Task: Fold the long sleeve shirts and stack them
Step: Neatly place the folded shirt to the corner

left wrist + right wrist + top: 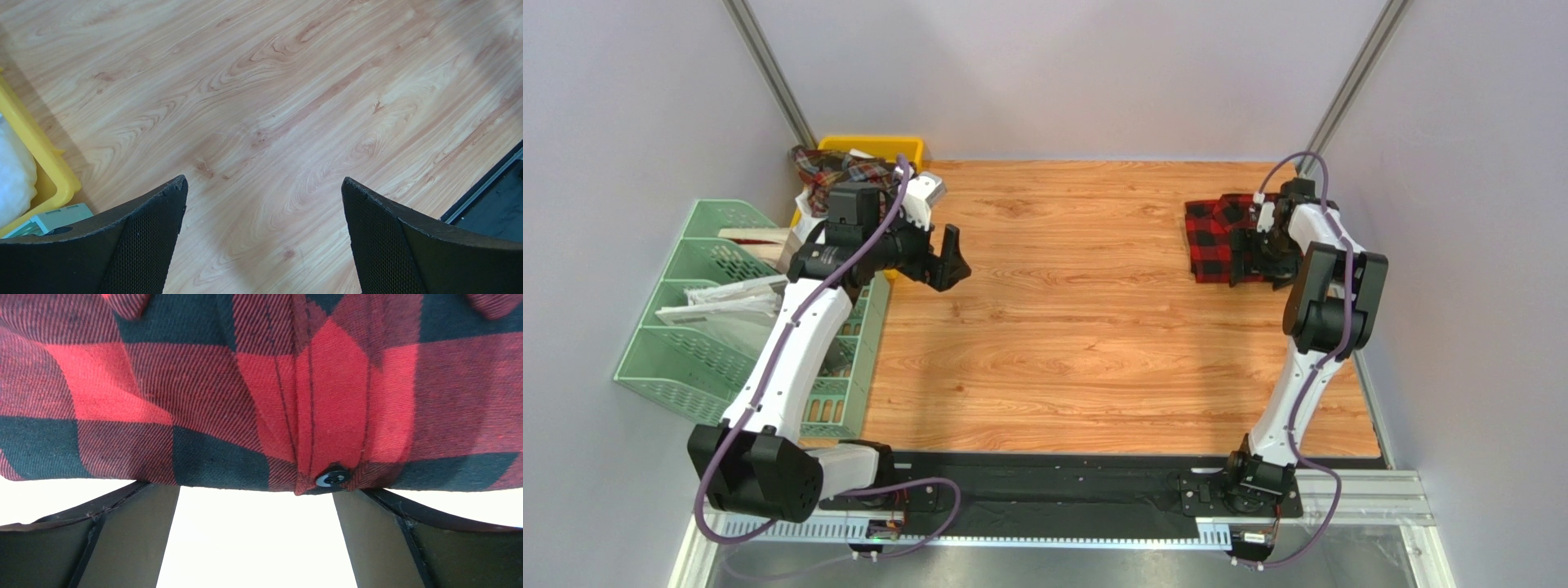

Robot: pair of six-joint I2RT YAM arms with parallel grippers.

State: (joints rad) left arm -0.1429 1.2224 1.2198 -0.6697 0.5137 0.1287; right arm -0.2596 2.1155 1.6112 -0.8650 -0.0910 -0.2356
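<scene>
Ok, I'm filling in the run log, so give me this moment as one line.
left gripper: open, empty, above table | right gripper: open, at edge of red-and-black shirt | shirt state: folded, far right of table

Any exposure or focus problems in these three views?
Right wrist: area under the red-and-black checked flannel shirt is blown out to pure white, though its weave and black button are sharp. Left wrist: even light, wood-grain table crisp, soft shadow at upper right. Top external: diffuse, no glare.

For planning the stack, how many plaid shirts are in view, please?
2: a folded red-and-black flannel shirt at the wooden table's far right; a crumpled darker plaid shirt in the yellow plastic bin, possibly hiding more.
</scene>
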